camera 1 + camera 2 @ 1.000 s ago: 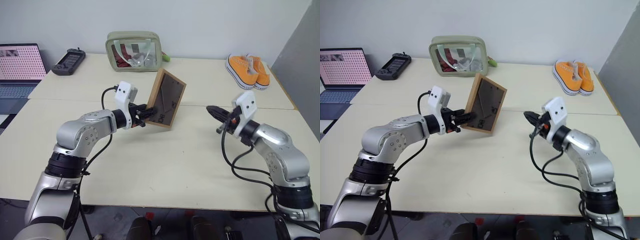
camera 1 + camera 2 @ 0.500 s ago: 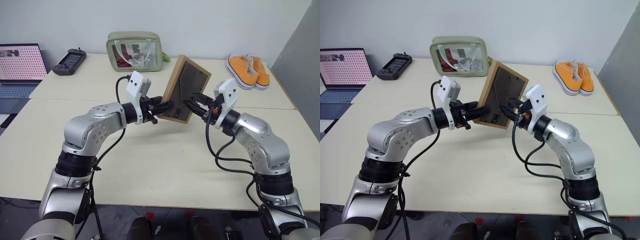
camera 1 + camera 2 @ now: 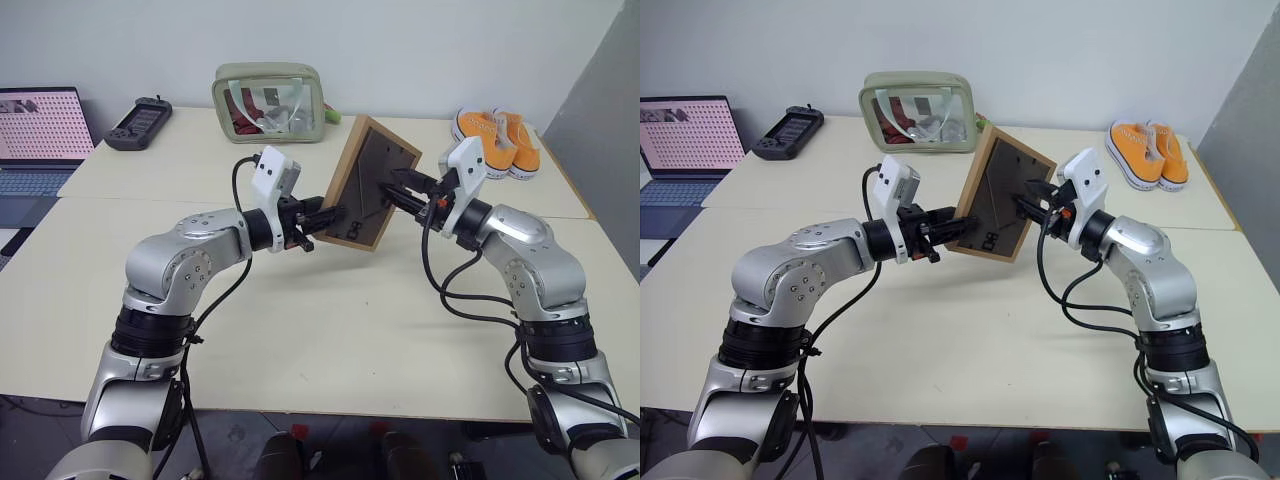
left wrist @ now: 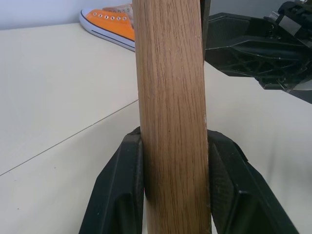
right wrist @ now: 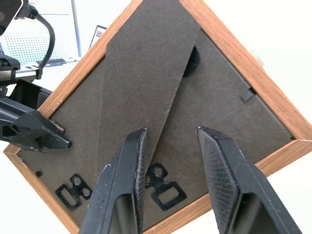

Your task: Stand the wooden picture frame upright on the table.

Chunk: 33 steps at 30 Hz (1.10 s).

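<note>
The wooden picture frame (image 3: pixel 368 183) hangs tilted above the table (image 3: pixel 320 340), its dark back facing me. My left gripper (image 3: pixel 322 213) is shut on the frame's left wooden edge; in the left wrist view the light-wood edge (image 4: pixel 170 87) sits clamped between both fingers (image 4: pixel 124 185). My right gripper (image 3: pixel 400 186) reaches in from the right and stands open at the frame's back. In the right wrist view its two fingers (image 5: pixel 127 170) are spread in front of the fold-out stand (image 5: pixel 146 73), which lies flat against the back. I cannot tell whether they touch it.
On the far tabletop stand a clear green-edged bag (image 3: pixel 268 102), a pair of orange shoes (image 3: pixel 498 140) and a dark controller (image 3: pixel 138 123). A laptop (image 3: pixel 40 135) sits at the far left. A seam (image 3: pixel 110 199) runs between the two tabletops.
The left arm has carried the frame up and to the right. The right gripper has opened and swung in from the right to the frame's back.
</note>
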Tool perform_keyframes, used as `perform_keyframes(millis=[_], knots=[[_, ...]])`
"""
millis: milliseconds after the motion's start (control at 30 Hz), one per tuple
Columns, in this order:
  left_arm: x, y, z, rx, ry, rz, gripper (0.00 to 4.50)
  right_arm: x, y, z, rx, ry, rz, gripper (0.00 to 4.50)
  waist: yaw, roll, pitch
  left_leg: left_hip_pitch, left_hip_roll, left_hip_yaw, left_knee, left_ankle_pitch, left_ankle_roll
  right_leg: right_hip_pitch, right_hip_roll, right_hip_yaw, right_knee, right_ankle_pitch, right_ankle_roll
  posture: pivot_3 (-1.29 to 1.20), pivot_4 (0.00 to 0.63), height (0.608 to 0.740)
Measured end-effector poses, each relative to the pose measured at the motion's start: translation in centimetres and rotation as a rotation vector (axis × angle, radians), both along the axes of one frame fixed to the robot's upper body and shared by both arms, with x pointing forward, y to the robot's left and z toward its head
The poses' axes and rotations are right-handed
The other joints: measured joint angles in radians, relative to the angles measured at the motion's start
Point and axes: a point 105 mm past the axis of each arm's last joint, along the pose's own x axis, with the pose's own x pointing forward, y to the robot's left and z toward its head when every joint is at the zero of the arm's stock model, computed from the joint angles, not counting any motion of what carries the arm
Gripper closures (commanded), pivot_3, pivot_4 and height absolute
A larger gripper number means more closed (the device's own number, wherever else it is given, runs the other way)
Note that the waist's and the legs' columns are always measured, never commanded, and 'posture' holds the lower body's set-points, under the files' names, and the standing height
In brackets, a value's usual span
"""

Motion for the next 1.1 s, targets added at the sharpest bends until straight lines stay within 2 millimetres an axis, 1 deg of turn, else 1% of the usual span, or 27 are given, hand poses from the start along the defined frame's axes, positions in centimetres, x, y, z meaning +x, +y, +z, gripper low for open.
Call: perform_keyframes(millis=[167,267,367,467,733,833,1100], knots=[[0.1,-0.3,-0.2,-0.001,0.000,-0.005,3.16,-0.8,1.3,0.7,0.034,-0.017,0.033,2.75,0.000,0.000,0.000,0.000,0.000,0.000,0.000,0.000,0.000,0.000,0.000,0.000,0.000,0.000,0.000,0.00,0.150,0.740],[0.3,-0.2,-0.2,0.000,-0.012,0.000,3.16,-1.1,1.5,1.0,0.045,-0.019,0.017,2.75,0.001,0.000,0.000,0.000,0.000,0.000,0.001,0.000,0.000,0.000,0.000,0.000,0.001,0.000,0.000,0.00,0.150,0.740],[0.8,0.0,-0.7,-0.002,0.009,0.009,3.16,-1.4,1.6,0.7,0.054,-0.003,0.006,2.75,0.000,0.000,0.000,0.000,0.000,0.000,0.002,0.000,0.000,0.000,0.000,0.000,0.002,0.000,0.000,0.00,0.150,0.740],[1.3,0.2,-1.2,-0.004,0.034,0.017,3.16,-1.6,1.5,0.2,0.060,0.018,-0.010,2.75,0.000,0.000,0.000,0.000,0.000,0.000,0.003,0.000,0.000,0.000,0.000,0.000,0.003,0.000,0.000,0.00,0.150,0.740],[2.8,0.3,-0.9,-0.023,0.061,0.032,3.16,-2.2,0.4,-0.7,0.073,0.042,-0.056,2.75,0.000,0.000,0.000,0.000,0.000,0.000,0.006,0.000,0.000,0.000,0.000,0.000,0.007,0.000,0.000,0.00,0.150,0.740],[2.9,0.3,-1.0,-0.021,0.066,0.029,3.16,-2.2,0.3,-0.9,0.073,0.049,-0.062,2.75,-0.001,0.000,0.000,0.000,0.000,0.000,0.006,0.000,0.000,0.000,0.000,0.000,0.008,0.000,0.000,0.00,0.150,0.740],[2.8,-0.3,-0.8,-0.021,0.070,0.016,3.16,-2.0,-0.1,-0.8,0.041,0.015,-0.086,2.75,-0.001,0.000,0.000,0.000,0.000,-0.001,0.007,0.000,0.000,0.000,0.000,0.000,0.008,0.000,0.000,0.00,0.150,0.740]])
